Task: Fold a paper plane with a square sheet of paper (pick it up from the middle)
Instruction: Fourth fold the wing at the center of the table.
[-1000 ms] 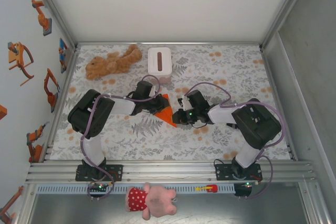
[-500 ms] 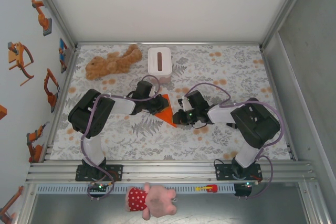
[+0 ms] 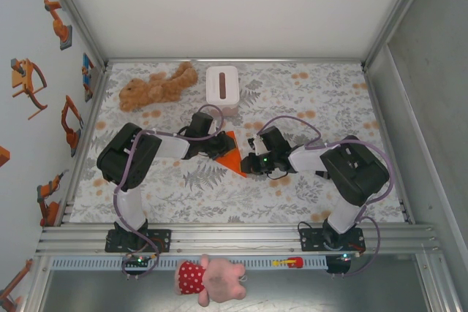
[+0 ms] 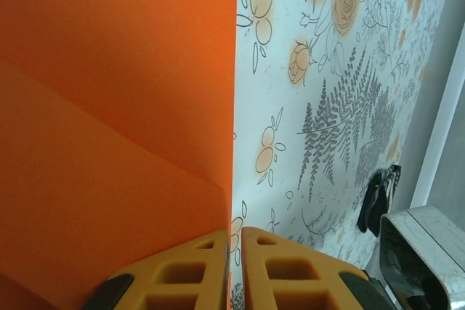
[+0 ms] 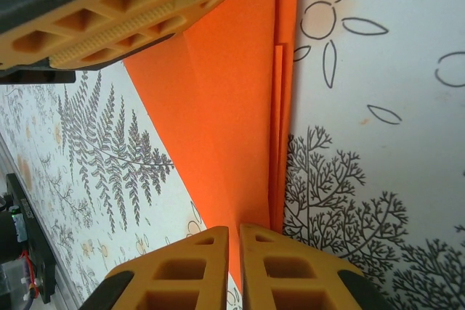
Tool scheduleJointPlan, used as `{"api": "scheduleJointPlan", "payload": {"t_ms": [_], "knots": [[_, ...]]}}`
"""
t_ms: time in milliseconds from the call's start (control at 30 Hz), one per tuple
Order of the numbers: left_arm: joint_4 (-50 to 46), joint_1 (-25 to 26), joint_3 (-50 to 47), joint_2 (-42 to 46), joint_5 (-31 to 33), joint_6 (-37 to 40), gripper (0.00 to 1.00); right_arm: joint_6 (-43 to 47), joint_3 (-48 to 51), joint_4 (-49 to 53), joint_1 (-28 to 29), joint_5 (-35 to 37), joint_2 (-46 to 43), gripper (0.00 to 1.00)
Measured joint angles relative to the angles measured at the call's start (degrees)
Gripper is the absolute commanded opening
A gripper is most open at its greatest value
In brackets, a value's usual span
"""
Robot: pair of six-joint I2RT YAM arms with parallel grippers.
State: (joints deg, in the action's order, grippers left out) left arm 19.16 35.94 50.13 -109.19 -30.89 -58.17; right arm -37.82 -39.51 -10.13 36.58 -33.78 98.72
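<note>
The square sheet of paper [image 3: 232,154] is bright orange and folded into a pointed wedge with layered flaps, lying low over the middle of the flowered table. My left gripper [image 3: 218,146] holds its right edge. In the left wrist view the paper [image 4: 109,143] runs between the nearly touching orange fingers of the left gripper [image 4: 235,241]. My right gripper [image 3: 247,164] pinches the near pointed end. In the right wrist view the folded layers [image 5: 232,107] narrow into the right gripper [image 5: 234,241], and the left gripper's fingers [image 5: 123,5] show at the top left.
A white tissue box [image 3: 221,85] stands at the back centre, close behind the left gripper. A brown teddy bear [image 3: 157,85] lies at the back left. A pink plush toy [image 3: 212,279] and a small red tool [image 3: 289,261] sit by the front rail. Metal walls enclose the table.
Both arms have crept a touch lower with the paper between them. Both grips look unchanged.
</note>
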Motion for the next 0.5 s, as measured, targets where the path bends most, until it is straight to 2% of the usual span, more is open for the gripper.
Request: {"api": "scheduleJointPlan", "payload": {"t_ms": [333,500], "knots": [[-1.03,-0.04,0.90,-1.07,-0.11,0.33,0.13,-0.13,0.02,-0.11,-0.02,-0.09,-0.28,0.12],[-1.68,-0.04,1.22,-1.14,-0.13,0.79,0.13,-1.22,0.09,0.26,-0.07,0.90,-6.10,0.13]]}}
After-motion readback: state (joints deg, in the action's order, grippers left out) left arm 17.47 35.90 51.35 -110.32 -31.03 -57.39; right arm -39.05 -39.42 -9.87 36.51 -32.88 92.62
